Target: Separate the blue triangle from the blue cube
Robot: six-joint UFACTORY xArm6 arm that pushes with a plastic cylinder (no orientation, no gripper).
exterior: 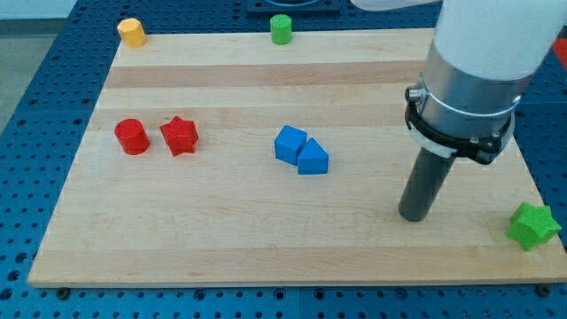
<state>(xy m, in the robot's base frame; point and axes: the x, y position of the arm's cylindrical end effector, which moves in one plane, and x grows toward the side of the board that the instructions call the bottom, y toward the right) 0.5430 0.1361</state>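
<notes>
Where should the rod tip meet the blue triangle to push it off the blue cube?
There are no jaws, so push rather than grip. The blue triangle touches the blue cube on its upper-left side. My tip stands apart at the view's right. Probably come round into the seam from the view's top and push the triangle toward the lower right.

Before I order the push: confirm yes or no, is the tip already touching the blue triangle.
No: my tip stands well to the view's right of the blue triangle, which touches the blue cube.
</notes>
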